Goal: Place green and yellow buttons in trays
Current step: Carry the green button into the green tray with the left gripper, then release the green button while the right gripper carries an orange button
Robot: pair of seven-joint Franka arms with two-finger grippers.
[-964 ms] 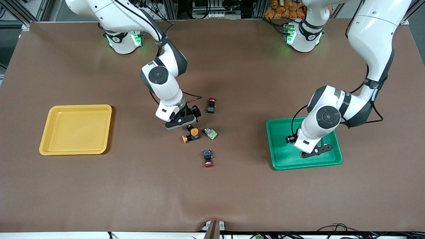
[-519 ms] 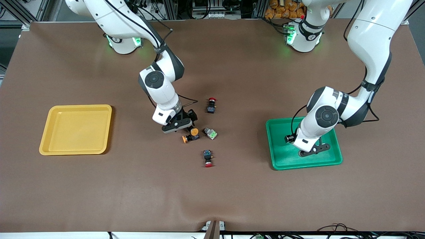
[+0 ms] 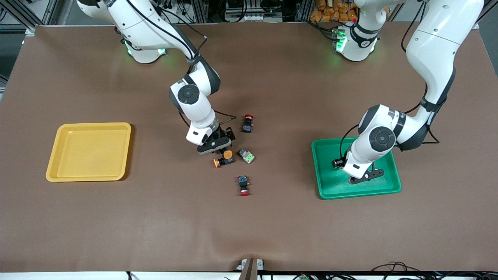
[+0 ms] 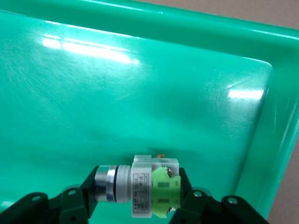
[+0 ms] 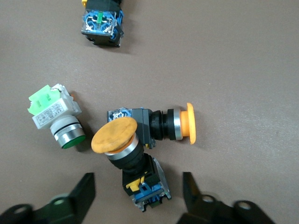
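Observation:
My left gripper (image 3: 363, 177) hangs low over the green tray (image 3: 330, 186) and is shut on a grey-white green button (image 4: 149, 186), which lies sideways between its fingers just above the tray floor (image 4: 140, 93). My right gripper (image 3: 215, 146) is open over the middle cluster, its fingers either side of a yellow button (image 5: 133, 163) without touching it. That button (image 3: 227, 154) leans against a second yellow button (image 3: 220, 162) lying on its side (image 5: 168, 123). A second green button (image 3: 246, 156) lies beside them (image 5: 53, 116). The yellow tray (image 3: 89, 151) is empty.
Two red-capped black switches lie near the cluster, one (image 3: 247, 123) farther from the front camera and one (image 3: 243, 186) nearer. The blue-backed body of one (image 5: 102, 21) shows in the right wrist view. Bare brown table lies between the cluster and each tray.
My right gripper shifted toward the yellow tray, then came back over the yellow buttons. My left gripper moved slightly within the green tray, still holding the green button.

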